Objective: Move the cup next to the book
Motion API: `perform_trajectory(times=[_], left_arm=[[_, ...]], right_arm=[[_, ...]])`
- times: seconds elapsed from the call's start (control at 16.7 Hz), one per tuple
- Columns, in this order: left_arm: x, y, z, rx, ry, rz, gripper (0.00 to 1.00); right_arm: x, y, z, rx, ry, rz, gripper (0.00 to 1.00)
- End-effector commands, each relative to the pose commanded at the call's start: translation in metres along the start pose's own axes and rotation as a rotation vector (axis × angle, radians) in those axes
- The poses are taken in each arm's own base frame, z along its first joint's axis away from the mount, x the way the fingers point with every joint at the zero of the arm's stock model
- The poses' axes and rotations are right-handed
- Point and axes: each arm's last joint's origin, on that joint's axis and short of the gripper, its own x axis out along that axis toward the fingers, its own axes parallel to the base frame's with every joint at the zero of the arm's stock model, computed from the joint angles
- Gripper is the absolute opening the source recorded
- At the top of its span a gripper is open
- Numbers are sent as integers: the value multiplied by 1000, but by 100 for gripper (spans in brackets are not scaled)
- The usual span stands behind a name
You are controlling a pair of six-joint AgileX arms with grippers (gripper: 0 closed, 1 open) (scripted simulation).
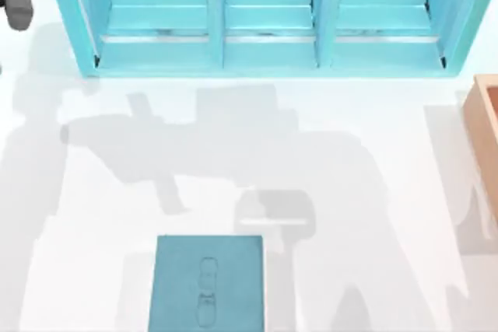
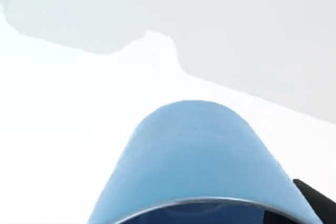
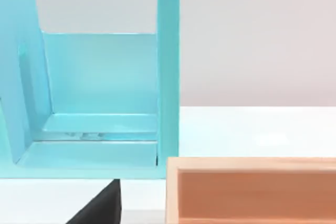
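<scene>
The cup [image 2: 191, 163], a pale blue tumbler with a thin metal-coloured rim, sits low in the left wrist view, close under the camera; a dark pincer part shows at the lower right corner there, but whether the left pincer grips it I cannot tell. It looks rigid, light and smooth-walled, so likely slippery; a grip across the wall just below the rim seems safest. The book [image 1: 208, 283] lies flat at the lower centre of the top view. The white counter [image 1: 350, 138] is bare and even. A light-blue shelf unit [image 1: 264, 17] spans the upper edge, an orange box [image 1: 486, 126] the right edge.
</scene>
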Motion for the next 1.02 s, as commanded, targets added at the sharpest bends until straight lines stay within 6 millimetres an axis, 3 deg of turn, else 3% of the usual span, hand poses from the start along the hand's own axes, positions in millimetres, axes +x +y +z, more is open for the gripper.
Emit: perform_trajectory(times=[0.24,0.48,0.78,1.02], left_arm=[[-35,-75,65,-236,-28,58,0],[-55,-163,98,-502,-76,82,0],[-52,-257,97,-839,-96,46,0],[-34,-310,81,-1052,-53,7,0]], right_arm=[[0,0,0,0,0,0,100],[0,0,0,0,0,0,100],[0,0,0,0,0,0,100],[0,0,0,0,0,0,100]])
